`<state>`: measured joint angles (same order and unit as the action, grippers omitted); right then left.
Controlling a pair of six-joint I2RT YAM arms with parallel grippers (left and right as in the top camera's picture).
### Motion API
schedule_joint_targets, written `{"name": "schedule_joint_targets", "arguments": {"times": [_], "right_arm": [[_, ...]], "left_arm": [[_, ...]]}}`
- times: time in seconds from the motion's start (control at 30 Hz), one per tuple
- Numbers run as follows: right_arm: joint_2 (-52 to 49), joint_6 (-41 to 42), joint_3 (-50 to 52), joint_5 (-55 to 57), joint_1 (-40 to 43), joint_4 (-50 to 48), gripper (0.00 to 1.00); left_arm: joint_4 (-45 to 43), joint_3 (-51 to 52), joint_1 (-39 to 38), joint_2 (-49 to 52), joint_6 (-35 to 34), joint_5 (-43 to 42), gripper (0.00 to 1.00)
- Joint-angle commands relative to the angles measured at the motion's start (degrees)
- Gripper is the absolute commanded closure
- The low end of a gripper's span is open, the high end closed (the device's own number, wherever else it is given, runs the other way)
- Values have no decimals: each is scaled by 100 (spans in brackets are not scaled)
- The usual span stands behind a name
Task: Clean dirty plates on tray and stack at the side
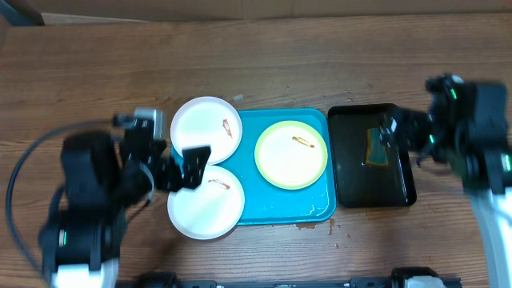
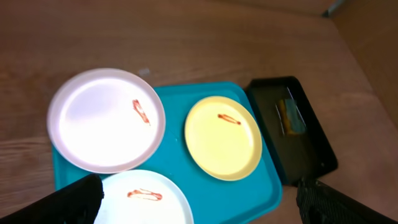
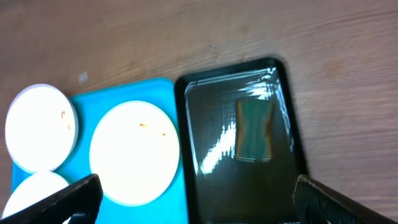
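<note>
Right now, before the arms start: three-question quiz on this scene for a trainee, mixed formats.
1. True or false: the pale yellow-green plate lies in the black tray.
2. Multiple choice: what lies in the black tray? A) a sponge B) a white plate C) a cup
3. Short answer: counting the upper white plate, the lower white plate and the yellow-green one, how many carry a red-brown smear?

Key:
1. False; it lies on the turquoise tray.
2. A.
3. Three.
</note>
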<state>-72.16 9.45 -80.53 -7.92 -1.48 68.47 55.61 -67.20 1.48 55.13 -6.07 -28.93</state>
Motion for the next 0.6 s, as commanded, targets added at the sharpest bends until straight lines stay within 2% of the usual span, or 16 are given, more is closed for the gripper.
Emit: {"name": "schedule_joint_targets", "arguments": {"times": [0.0, 0.13, 0.2, 0.23, 0.27, 0.33, 0.37, 0.43, 0.5, 0.57], "right_arm": [[-715, 20, -623, -658, 33, 232, 0], [-1257, 20, -693, -706, 33, 258, 0], [-1408, 20, -691, -726, 33, 256, 0], [-1458, 17, -691, -721, 33, 236, 1], [-1478, 17, -691, -719, 33, 219, 3], [-1493, 15, -688, -708, 33, 142, 7], [-1493, 17, -688, -649, 33, 103, 12], [-1493, 20, -686, -487, 33, 63, 18], [-1499, 20, -686, -334, 33, 72, 19], [-1510, 22, -680, -221, 33, 107, 19]], "left_arm": [[140, -144, -44, 654, -168, -640, 0], [173, -144, -98, 1392, -358, -1480, 0], [302, -142, -234, 1687, -649, -1300, 1], [326, -142, -326, 1814, -702, -1088, 9], [341, -142, -485, 1976, -833, -699, 22], [378, -142, -796, 2214, -1207, -138, 25], [376, -142, -1005, 2345, -1346, 111, 34], [326, -142, -1381, 2573, -1537, 474, 39], [186, -142, -1827, 2857, -1797, 885, 42], [52, -142, -2157, 3093, -2107, 1215, 52]]}}
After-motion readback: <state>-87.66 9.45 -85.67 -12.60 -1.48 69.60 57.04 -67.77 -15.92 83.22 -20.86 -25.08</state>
